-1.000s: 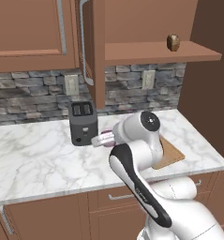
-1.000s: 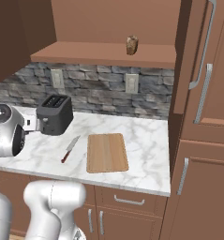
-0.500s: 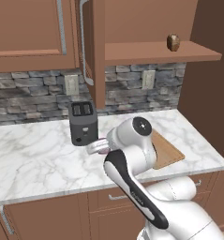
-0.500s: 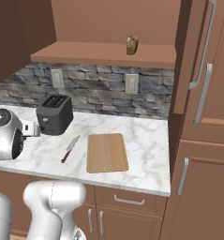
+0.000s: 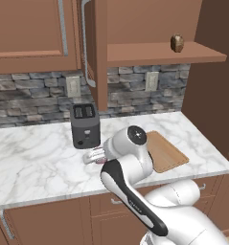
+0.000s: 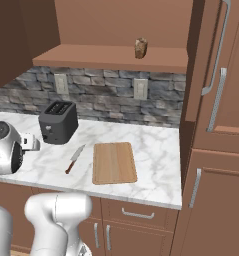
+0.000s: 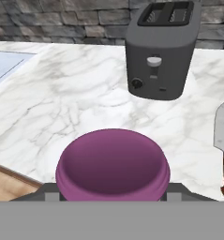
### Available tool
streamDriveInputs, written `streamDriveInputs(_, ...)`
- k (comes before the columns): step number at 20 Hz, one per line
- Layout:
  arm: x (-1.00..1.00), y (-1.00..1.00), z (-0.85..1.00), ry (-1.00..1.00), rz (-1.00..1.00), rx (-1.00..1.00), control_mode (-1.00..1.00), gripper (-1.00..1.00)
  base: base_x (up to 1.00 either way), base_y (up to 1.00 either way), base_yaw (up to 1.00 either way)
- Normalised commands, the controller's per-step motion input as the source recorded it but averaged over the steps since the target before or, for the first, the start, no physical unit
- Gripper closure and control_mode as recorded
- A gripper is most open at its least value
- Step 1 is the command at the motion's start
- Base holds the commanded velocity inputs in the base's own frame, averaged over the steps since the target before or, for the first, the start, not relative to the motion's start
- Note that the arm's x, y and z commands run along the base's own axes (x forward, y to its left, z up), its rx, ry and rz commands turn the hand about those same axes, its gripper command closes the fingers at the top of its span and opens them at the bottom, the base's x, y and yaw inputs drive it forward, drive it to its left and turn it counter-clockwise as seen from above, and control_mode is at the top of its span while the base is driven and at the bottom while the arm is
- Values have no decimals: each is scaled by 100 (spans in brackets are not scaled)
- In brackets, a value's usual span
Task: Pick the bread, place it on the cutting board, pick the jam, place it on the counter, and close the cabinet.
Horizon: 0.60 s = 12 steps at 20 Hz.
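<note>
The jam [image 7: 113, 166] sat between the gripper [image 7: 113, 193] fingers, seen end-on in the hand view as a round purple disc low in the picture. The jaws stood partly apart and closed on its sides, so the jar was pinched, not resting loose. In the left base view the gripper [image 5: 93, 156] hung over the counter [image 5: 34, 158] just in front of the toaster [image 5: 85, 125], toward the front edge, with a trace of purple at the fingers. Whether the jar's base touched the marble could not be told.

Handling, as a judgement: the jar looked small, rigid and smooth-walled. It was probably light, but a glassy wall is slippery, and a drop onto stone could crack it. The best hold appeared to be across the straight body, below the lid, with the fingers on opposite sides. It should be set down level on bare marble, clear of the knife [image 6: 75, 159], which lay between the toaster and the cutting board [image 6: 114, 162].

The cutting board lay bare near the counter's right end. A brown lump [image 5: 177, 43], apparently the bread, stood on the open shelf [image 5: 154, 52] above. The cabinet [image 5: 97, 52] door stood open, edge-on.
</note>
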Motion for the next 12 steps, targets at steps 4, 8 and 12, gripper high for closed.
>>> streamDriveInputs(4,0,16,-17,0,0,0,-100,100,0,0,0)
streamDriveInputs(8,0,10,-12,0,0,0,-100,100,0,0,0)
streamDriveInputs(12,4,6,-9,0,0,0,-100,100,0,0,0)
